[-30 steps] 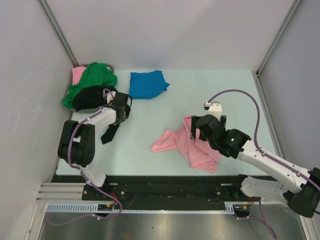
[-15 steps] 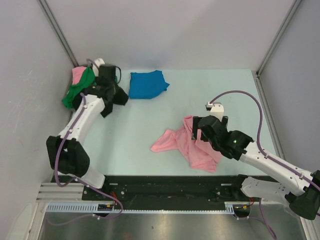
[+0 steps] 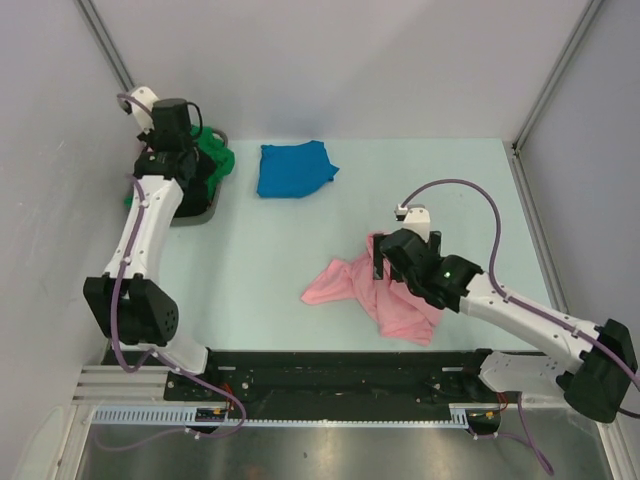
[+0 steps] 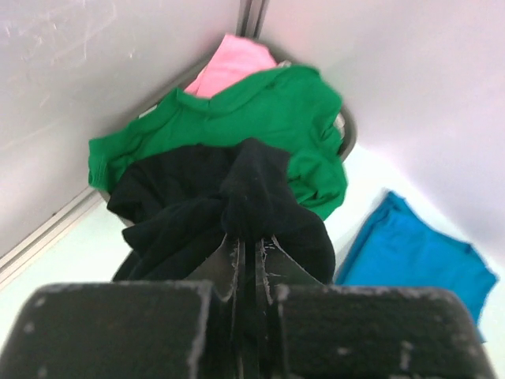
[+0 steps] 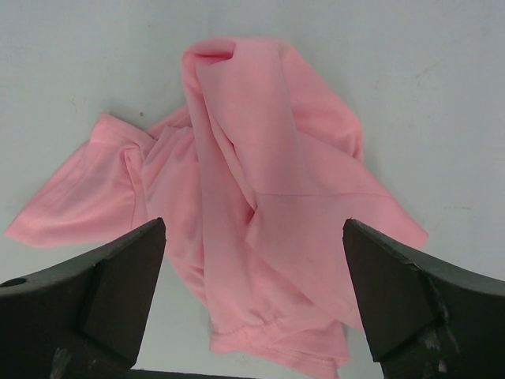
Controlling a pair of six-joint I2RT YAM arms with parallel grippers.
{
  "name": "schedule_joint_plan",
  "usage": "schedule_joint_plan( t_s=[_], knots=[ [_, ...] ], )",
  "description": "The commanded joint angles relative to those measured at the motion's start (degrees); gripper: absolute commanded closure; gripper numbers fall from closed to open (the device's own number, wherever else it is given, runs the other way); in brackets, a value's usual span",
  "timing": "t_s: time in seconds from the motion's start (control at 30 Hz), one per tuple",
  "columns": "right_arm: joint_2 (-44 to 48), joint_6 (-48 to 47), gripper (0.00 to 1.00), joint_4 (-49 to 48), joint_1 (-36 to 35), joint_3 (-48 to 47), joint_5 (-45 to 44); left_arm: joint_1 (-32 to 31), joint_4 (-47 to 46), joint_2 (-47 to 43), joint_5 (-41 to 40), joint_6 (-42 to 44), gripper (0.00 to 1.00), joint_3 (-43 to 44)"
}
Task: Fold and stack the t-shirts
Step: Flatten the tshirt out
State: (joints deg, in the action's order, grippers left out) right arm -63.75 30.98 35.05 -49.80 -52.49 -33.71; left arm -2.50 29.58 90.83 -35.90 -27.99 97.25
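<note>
Black soft cloth t-shirt point(image 4: 229, 197) — bunched on top of the heap in the grey round basket point(image 4: 348, 140), at the far 10 o'clock corner of the pale green table point(image 3: 300, 250) in the top view. Left gripper point(image 4: 252, 246) is pressed together, with a fold of the black cloth pinched between its fingers. Green cloth t-shirt point(image 4: 276, 118) lies under and behind the black one, toward 12 o'clock in the wrist view. A pink cloth point(image 4: 233, 67) sits at the very back of the basket. Bright blue cloth t-shirt point(image 3: 293, 168) lies folded flat on the table at 11 o'clock, near the basket but apart from it. Light pink cloth t-shirt point(image 5: 260, 174) is crumpled at 4 o'clock, not folded. Right gripper point(image 5: 254, 229) hovers over it, jaws spread wide, holding nothing.

Step in hand, as I read it: putting the black shirt into the basket, with the pink one waiting to be flattened. The next move calls for letting the black shirt go into the basket. The right gripper would need to drop onto a pink edge or sleeve and catch one layer only.
</note>
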Motion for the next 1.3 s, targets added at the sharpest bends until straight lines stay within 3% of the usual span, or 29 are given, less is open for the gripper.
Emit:
schedule_joint_plan(
  t_s=[0.0,0.23,0.3,0.43,0.63,0.73,1.07,1.1,1.2,1.23,1.27],
  knots=[
    [-3.75,-1.63,0.0,-4.81,-0.12,0.19,0.93,-0.66,-7.08,-2.32,-4.52,-1.01,1.0,-6.36],
    [-8.32,-2.68,0.0,-8.15,0.76,0.19,3.04,1.98,-20.5,-1.7,-4.62,0.56,1.0,-17.08],
    [-9.98,-2.94,0.0,-8.85,0.93,0.11,3.39,1.71,-27.28,-2.49,-5.05,1.44,0.99,-20.42],
    [-12.63,-3.21,0.0,-10.35,1.64,0.19,4.62,0.4,-41.23,-2.41,-13.55,4.25,1.0,-25.26],
    [-15.96,-3.91,0.0,-13.33,2.69,0.02,6.81,-0.49,-65.58,-1.53,-17.97,14.89,1.0,-37.3],
    [-17.37,-4.09,0.0,-14.21,2.96,-0.42,7.96,0.13,-68.42,3.02,-19.2,17.43,1.0,-37.93],
    [-21.42,-5.41,0.0,-14.22,3.13,-1.83,8.31,3.99,-67.65,17.8,-17.8,19.99,0.98,-25.65],
    [-21.94,-5.58,0.0,-14.22,3.22,-1.91,8.31,4.52,-67.03,18.59,-18.24,20.16,0.94,-24.49],
    [-23.09,-5.76,0.0,-14.66,3.22,-2.35,8.49,5.75,-64.74,19.48,-16.92,19.2,0.6,-22.72],
    [-23.79,-5.58,0.0,-14.74,3.31,-2.53,8.75,6.1,-63.96,19.3,-16.75,17.72,0.28,-22.72],
    [-24.14,-5.49,0.0,-14.74,3.22,-2.7,8.93,6.54,-62.56,18.69,-15.96,16.92,0.17,-22.2]
  ],
)
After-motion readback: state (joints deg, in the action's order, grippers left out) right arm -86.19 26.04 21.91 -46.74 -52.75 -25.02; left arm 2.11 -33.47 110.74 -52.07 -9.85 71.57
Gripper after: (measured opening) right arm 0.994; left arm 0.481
